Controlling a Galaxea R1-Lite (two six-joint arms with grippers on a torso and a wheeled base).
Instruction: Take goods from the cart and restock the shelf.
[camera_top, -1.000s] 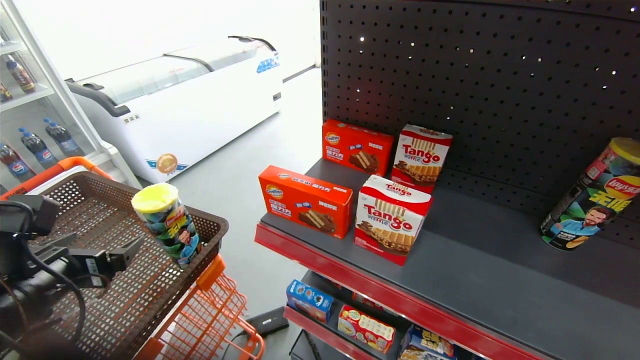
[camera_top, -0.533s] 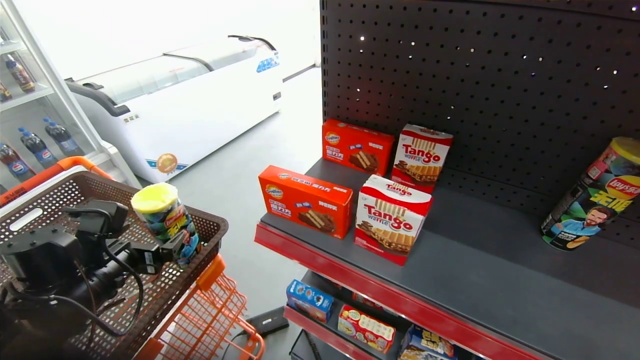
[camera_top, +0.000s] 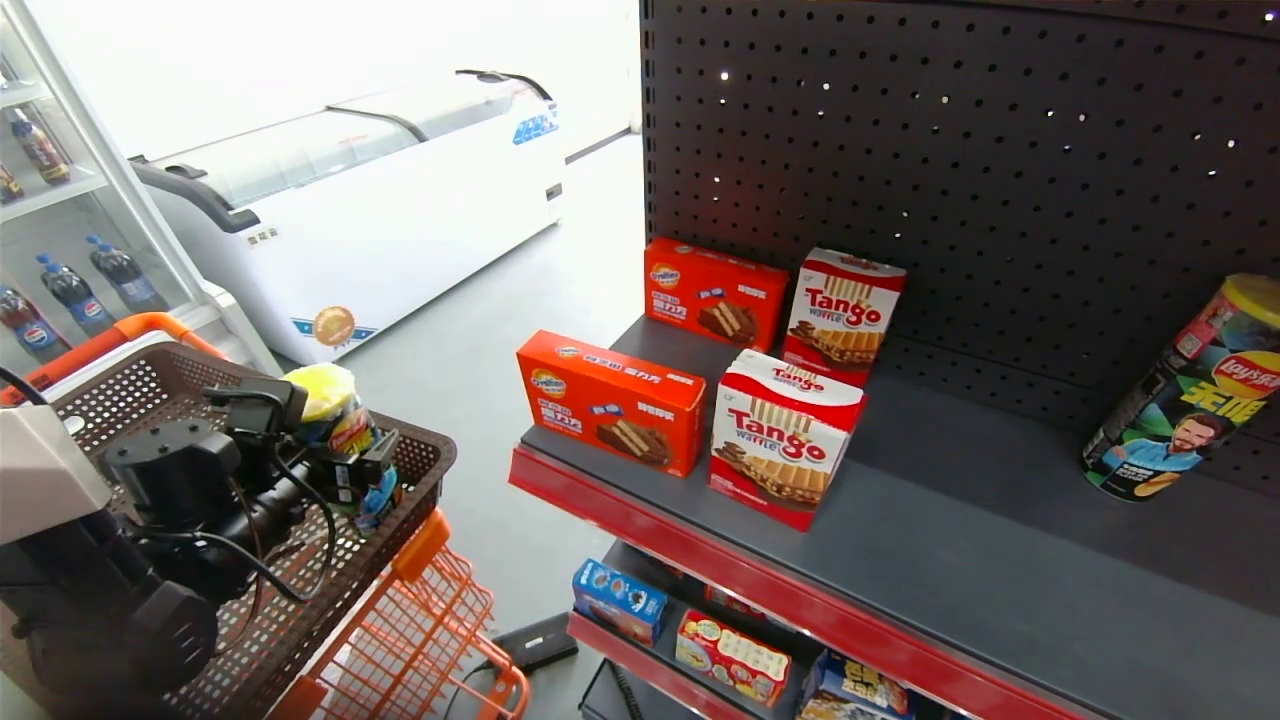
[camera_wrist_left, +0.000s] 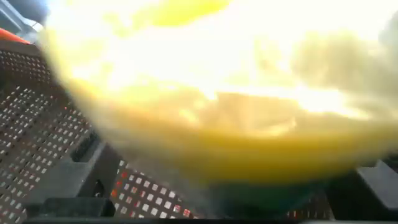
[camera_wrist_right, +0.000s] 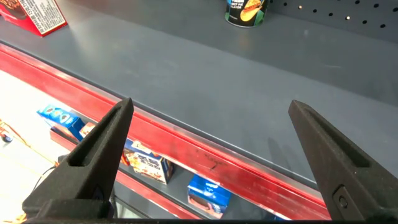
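Observation:
A chip can (camera_top: 330, 398) with a yellow lid stands upright in the brown perforated basket (camera_top: 425, 450) of the orange cart. My left gripper (camera_top: 335, 435) is open around it, one finger on each side. In the left wrist view the can's lid (camera_wrist_left: 205, 81) is very near, between the dark fingers (camera_wrist_left: 78, 177). My right gripper (camera_wrist_right: 211, 162) hangs open and holds nothing, above the front of the dark shelf board (camera_wrist_right: 205, 81). A second chip can (camera_top: 1190, 390) stands upright at the shelf's right; the same can (camera_wrist_right: 245, 11) appears in the right wrist view.
Two orange biscuit boxes (camera_top: 610, 400) and two red-and-white wafer boxes (camera_top: 785, 440) stand on the shelf's left part. The shelf has a red front edge (camera_top: 700, 560), with more goods (camera_top: 730, 655) below. A white chest freezer (camera_top: 380, 200) and a drinks fridge (camera_top: 60, 290) stand behind the cart.
My left arm has moved forward over the basket to the can, and its fingers now flank the can. The goods on the shelf have not moved.

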